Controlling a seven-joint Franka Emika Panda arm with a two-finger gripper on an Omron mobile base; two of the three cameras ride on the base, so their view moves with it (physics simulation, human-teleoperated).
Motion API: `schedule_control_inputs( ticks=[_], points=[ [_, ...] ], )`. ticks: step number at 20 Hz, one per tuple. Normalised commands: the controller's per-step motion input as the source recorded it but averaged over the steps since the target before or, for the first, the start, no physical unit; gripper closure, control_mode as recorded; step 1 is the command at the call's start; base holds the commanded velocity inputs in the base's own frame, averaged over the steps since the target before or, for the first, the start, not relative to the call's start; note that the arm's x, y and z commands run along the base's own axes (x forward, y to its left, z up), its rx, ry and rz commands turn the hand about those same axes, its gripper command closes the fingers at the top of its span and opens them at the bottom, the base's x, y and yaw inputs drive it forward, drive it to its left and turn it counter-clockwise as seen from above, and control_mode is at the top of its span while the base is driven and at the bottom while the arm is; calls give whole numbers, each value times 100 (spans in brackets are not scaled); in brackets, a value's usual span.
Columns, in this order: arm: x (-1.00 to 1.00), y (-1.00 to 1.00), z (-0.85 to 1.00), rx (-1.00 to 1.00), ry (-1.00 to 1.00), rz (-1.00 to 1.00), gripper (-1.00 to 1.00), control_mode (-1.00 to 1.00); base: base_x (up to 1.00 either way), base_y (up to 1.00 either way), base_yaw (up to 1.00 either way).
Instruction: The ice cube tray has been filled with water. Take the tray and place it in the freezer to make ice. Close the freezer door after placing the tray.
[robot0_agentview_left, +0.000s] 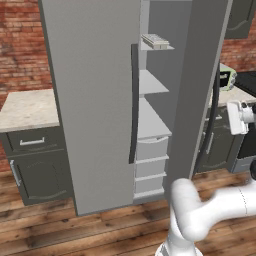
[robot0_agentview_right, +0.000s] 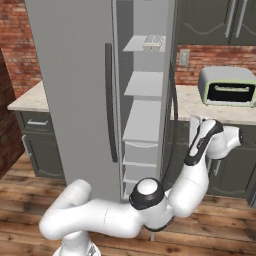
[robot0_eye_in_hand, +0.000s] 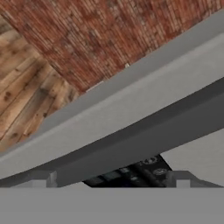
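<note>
— Where's the ice cube tray (robot0_agentview_left: 155, 40) sitting now?

— On the top shelf of the freezer (robot0_agentview_left: 155, 107), lying flat, its long side running back into the compartment. In the right base view I see it up there too, near the front edge of that shelf. So, as I judge it, the placing is done and only the closing is left.

— And your gripper (robot0_agentview_left: 236, 117)?

— Empty, jaws spread wide, nothing between them. It hangs off to the right of the fridge, on the outer side of the freezer door (robot0_agentview_left: 202, 85), about level with the counter (robot0_agentview_right: 190, 102). The tray is well above it and to the left, inside.

— So what does the next move turn on?

— The door. It stands swung out towards me, edge-on, between my hand and the open compartment. Its long dark handle (robot0_agentview_left: 215, 120) runs top to bottom on the face nearest my fingers, and my hand camera looks straight along that grey panel. I'd push that face leftwards to swing it shut.

— Anything in the way?

— The toaster oven (robot0_agentview_right: 227, 86) sits on the counter behind my hand, but I've room to draw back. The other fridge door (robot0_agentview_left: 92, 100) is closed and no bother. Nothing sticks out past the shelves that I can see.
</note>
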Motion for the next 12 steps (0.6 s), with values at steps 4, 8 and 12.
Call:
schedule_control_inputs(
  ticks=[4, 8, 12],
  points=[
    [0, -21, -6, 0, 0, 5, -100, -100, 0, 0, 0],
    [4, -11, -23, 0, 0, 4, -100, -100, 0, 0, 0],
    [8, 0, -56, 0, -1, 3, -100, -100, 0, 0, 0]
  ],
)
